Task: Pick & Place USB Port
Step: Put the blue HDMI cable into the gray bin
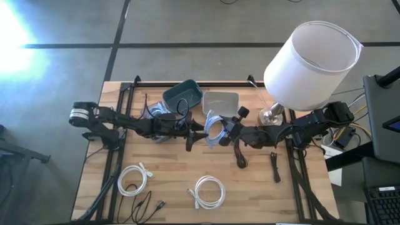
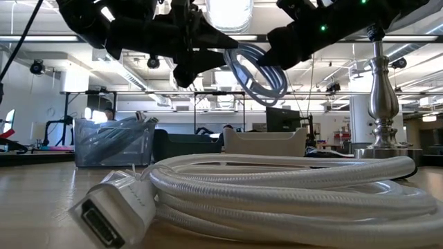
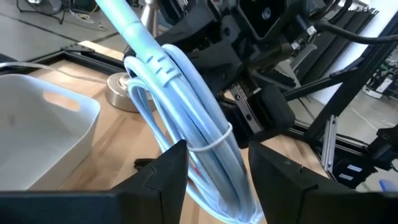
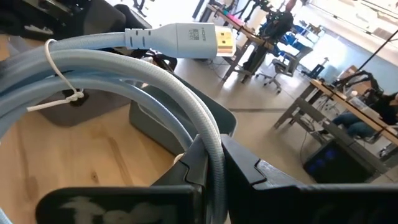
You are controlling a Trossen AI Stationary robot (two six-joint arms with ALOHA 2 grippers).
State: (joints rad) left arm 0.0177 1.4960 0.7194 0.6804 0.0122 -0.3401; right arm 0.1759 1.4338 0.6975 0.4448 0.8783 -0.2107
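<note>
A light blue cable (image 1: 214, 128), coiled and bound with a white tie, hangs in the air over the middle of the table, between the two grippers. My right gripper (image 1: 226, 130) comes from the right and is shut on the coil. My left gripper (image 1: 195, 136) comes from the left and is open. In the left wrist view its fingers (image 3: 177, 168) stand on either side of the coil's strands (image 3: 208, 134), and I cannot tell whether they touch. The cable's gold-tipped plug (image 4: 186, 38) sticks out at the top of the coil. My right gripper (image 4: 214, 155) pinches one strand of the coil (image 4: 210, 134) between its two fingers, at the loop's edge on the right side. The fingers come about level from the table's right. The coil (image 2: 259, 72) is lifted clear of the table and hangs beside the fingers.
A teal bin (image 1: 182, 94) and a white bin (image 1: 220, 101) stand at the far edge, and a lamp (image 1: 312, 56) with a metal base (image 1: 272, 114) stands far right. Two white coiled cables (image 1: 134, 180) (image 1: 209, 190), a black cable (image 1: 150, 203) and dark pieces (image 1: 275, 167) lie on the near half.
</note>
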